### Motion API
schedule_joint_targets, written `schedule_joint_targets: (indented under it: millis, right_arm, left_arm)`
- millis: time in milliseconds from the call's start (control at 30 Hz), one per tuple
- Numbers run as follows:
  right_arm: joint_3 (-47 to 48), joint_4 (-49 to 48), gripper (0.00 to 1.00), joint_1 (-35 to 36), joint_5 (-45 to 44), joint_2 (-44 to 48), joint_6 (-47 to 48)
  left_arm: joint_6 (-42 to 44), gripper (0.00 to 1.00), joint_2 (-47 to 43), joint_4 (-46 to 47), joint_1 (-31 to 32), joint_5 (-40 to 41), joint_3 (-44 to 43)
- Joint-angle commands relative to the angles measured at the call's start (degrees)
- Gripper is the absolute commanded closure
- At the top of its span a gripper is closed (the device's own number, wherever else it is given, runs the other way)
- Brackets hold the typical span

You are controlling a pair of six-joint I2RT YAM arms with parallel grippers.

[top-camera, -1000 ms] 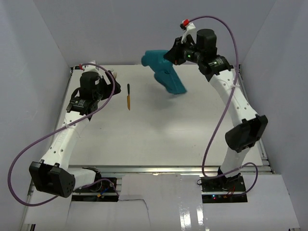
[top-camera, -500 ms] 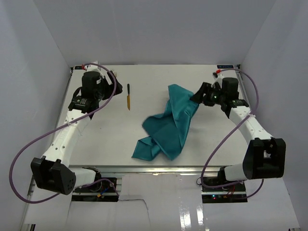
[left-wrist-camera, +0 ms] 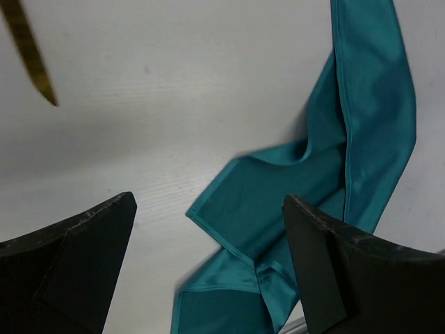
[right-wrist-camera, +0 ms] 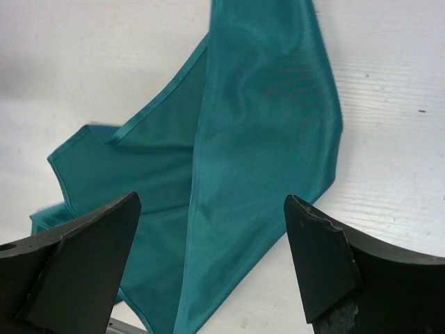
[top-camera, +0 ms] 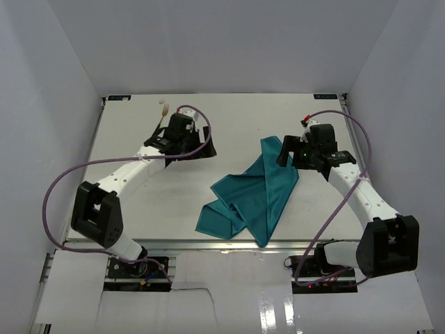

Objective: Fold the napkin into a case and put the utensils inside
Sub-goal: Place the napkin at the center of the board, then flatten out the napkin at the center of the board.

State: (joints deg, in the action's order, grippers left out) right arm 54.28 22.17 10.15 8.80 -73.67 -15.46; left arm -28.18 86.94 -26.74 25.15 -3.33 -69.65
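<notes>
Both the left tool (left-wrist-camera: pixel 208 216) and right tool (right-wrist-camera: pixel 208 216) hang wide open and empty close to the rumpled napkin (top-camera: pixel 254 195), so nothing is folded and the knife (left-wrist-camera: pixel 29 56) lies outside it.

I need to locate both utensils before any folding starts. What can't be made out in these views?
- Knife: the left wrist view shows only the blade, and the top edge cuts off the handle. In the top view the left arm seems to cover it.
- Fork: seen in the top view only, too small to make out its tines.
- Napkin: its overlapping folds hide the lower layers in every view.
</notes>
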Motion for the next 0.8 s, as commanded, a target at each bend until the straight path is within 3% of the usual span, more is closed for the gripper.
schedule_joint_targets:
  millis: [0,200,633,767]
  right_arm:
    - [-0.7,2.3,0.1,4.4,-8.0,2.1,2.9]
    - [7.2,1.3,0.1,4.9,-10.7,-4.6,2.4]
    - [12.0,-0.4,0.1,5.1,-12.2,-13.2,2.5]
    - [12.3,-0.5,0.1,5.1,-12.4,-13.8,3.0]
  left_arm:
    - [3.3,0.02,3.6,-1.3,5.4,-3.6,1.4]
    - [5.3,0.02,11.1,-2.5,9.1,-2.7,0.7]
    - [2.4,0.02,18.6,-6.2,13.7,8.4,1.9]
    - [-0.1,0.1,21.0,-6.7,14.0,11.8,0.5]
